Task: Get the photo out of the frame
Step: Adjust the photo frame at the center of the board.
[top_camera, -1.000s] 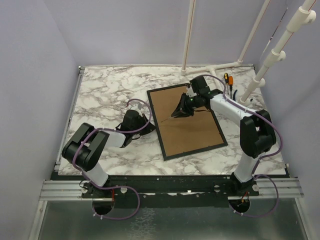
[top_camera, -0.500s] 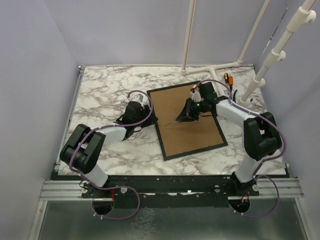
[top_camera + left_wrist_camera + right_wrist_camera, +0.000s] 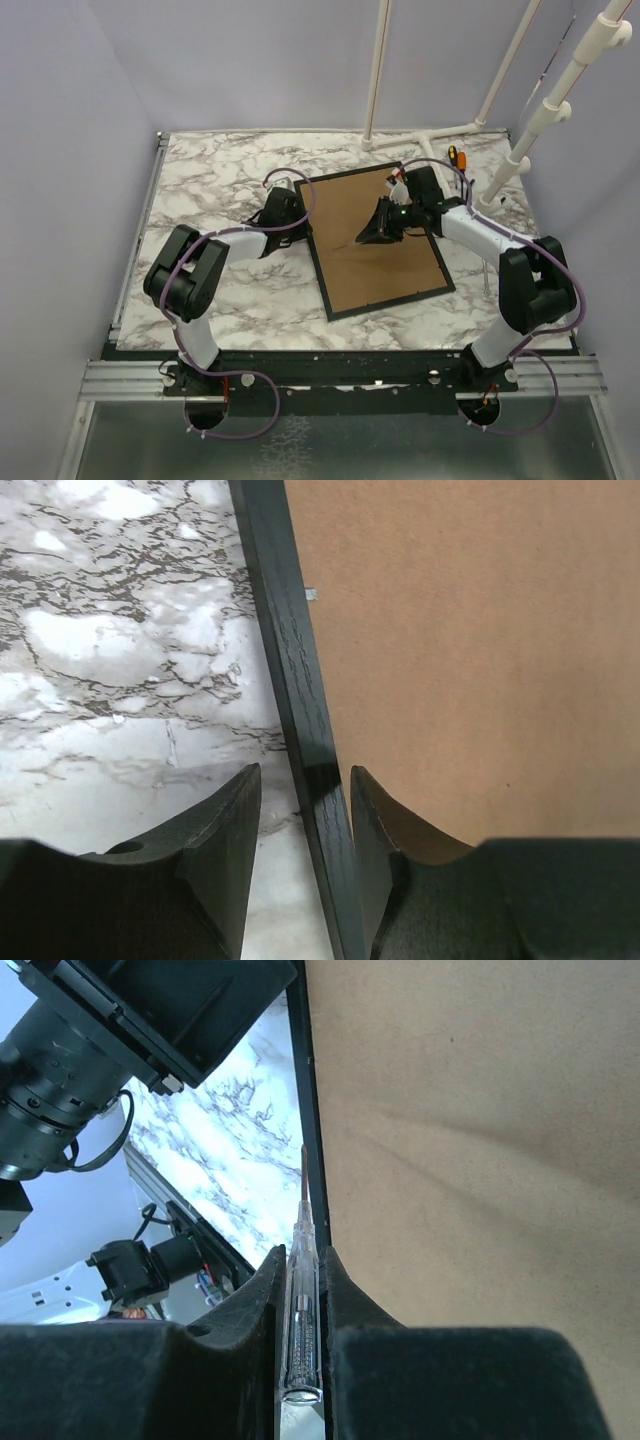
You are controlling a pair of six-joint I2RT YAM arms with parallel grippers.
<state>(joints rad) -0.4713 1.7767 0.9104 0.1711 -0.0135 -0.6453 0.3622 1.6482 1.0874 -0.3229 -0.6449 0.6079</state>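
Brown fibreboard faces up in the top view: the frame lies face down on the marble bench, right of centre and turned at a slant. The left jaws sit at its left border, near the far corner. The right jaws hang low over the backing in the frame's far half. An orange-handled screwdriver lies at the back right of the bench, beside the white pipes.

The left wrist camera shows its jaws standing apart and holding nothing. The two dark fingers straddle the frame's black border, one over the marble and the other over the backing board. The border runs up between them, closer to the finger on the board side. A small metal tab pokes out from the border onto the board farther up.

The right wrist camera shows its jaws closed on a clear-handled tool, gripped by the handle. Its thin shaft points toward the black border, from above the board. Whether the tip touches cannot be told. The left arm's dark housing fills the upper left corner, above the marble.
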